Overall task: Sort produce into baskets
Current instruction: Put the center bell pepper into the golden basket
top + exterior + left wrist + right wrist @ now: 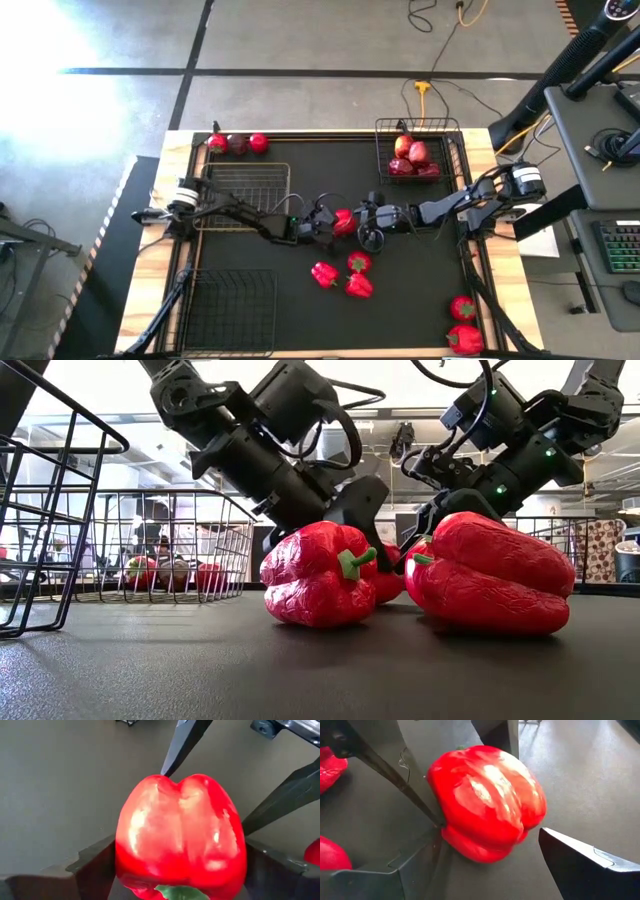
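A bright red bell pepper (343, 222) sits mid-table between my two grippers. My left gripper (326, 222) comes from the table's left and is shut on it (180, 835). My right gripper (364, 218) comes from the right. It is open, with one finger on each side of the same pepper (485, 800) and a clear gap at one finger (580, 860). Two more peppers (324, 273) (358, 286) and a tomato (359, 262) lie nearer the front. The far right basket (455, 150) holds apples (412, 158). Two baskets on the left (245, 195) (230, 310) hold nothing. My left gripper pinches the pepper's two sides (125, 855) between its fingers (95, 870), coming slanting down from the table's left. The pepper's green stem end (180, 892) points back toward the gripper. Whether the pepper rests on the mat or hangs just above it, I cannot tell. My right gripper has one finger (420, 865) close against the pepper's side (447, 837); I cannot tell whether it touches.
Three small red and dark fruits (238, 144) lie along the far edge at the left. Two red fruits (462, 307) (465, 340) lie at the front right. In the low view the two front peppers (320, 575) (490, 575) hide most of the held one.
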You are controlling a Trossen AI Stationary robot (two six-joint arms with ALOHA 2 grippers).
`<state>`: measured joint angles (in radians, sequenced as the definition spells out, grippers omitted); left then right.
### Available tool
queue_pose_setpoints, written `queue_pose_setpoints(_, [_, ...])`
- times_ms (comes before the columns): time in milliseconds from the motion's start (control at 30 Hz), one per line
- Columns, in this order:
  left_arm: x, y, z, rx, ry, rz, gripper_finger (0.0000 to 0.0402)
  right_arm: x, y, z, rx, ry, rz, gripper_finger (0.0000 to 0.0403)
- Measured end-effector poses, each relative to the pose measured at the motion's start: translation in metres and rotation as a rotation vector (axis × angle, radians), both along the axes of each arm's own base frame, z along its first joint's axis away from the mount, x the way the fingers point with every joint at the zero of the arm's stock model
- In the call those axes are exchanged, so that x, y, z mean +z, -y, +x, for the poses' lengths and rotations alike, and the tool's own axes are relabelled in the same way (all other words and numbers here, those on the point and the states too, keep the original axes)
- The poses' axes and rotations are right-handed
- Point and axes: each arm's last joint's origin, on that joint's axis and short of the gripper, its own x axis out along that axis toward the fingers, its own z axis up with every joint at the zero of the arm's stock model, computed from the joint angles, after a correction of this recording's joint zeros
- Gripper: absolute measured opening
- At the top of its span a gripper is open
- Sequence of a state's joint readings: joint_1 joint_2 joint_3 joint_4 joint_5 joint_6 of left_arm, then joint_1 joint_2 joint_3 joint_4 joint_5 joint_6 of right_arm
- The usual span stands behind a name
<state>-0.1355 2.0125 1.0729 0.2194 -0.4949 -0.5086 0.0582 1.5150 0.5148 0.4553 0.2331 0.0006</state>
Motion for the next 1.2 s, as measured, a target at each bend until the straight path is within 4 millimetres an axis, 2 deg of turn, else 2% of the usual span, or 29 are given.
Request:
queue_pose_setpoints(167, [0.004, 0.002, 0.0, -0.039, -0.031, 0.064, 0.0303, 0.002, 0.0, -0.003, 0.0, -0.023, -0.015, 0.0325])
queue_pose_setpoints(267, [0.018, 0.003, -0.002, -0.065, -0.076, 0.111, 0.0303, 0.011, 0.002, -0.011, -0.091, -0.108, -0.042, 0.0325])
queue_pose_setpoints(433, [0.086, 0.001, -0.01, -0.046, -0.139, 0.212, 0.0303, 0.025, 0.002, -0.032, -0.302, -0.137, -0.104, 0.0325])
queue_pose_setpoints(633, [0.174, -0.005, -0.039, -0.023, -0.195, 0.263, 0.0306, 0.026, 0.002, -0.041, -0.323, -0.086, -0.109, 0.0325])
queue_pose_setpoints(700, [0.193, -0.008, -0.056, 0.011, -0.227, 0.255, 0.0307, 0.024, 0.002, -0.043, -0.323, -0.091, -0.11, 0.0325])
queue_pose_setpoints(833, [0.204, -0.016, -0.093, 0.126, -0.363, 0.198, 0.0308, 0.023, 0.002, -0.041, -0.317, -0.08, -0.114, 0.0325])
queue_pose_setpoints(933, [0.202, -0.022, -0.12, 0.239, -0.463, 0.151, 0.0308, 0.023, 0.002, -0.039, -0.315, -0.073, -0.114, 0.0325])
queue_pose_setpoints(1033, [0.19, -0.03, -0.14, 0.366, -0.557, 0.088, 0.0309, 0.022, 0.001, -0.038, -0.314, -0.064, -0.113, 0.0325])
queue_pose_setpoints(1100, [0.183, -0.038, -0.15, 0.433, -0.58, -0.021, 0.0313, 0.023, 0.001, -0.037, -0.315, -0.046, -0.109, 0.0325])
queue_pose_setpoints(1200, [0.162, -0.048, -0.159, 0.493, -0.611, -0.136, 0.0324, 0.024, 0.001, -0.035, -0.315, -0.027, -0.104, 0.0325])
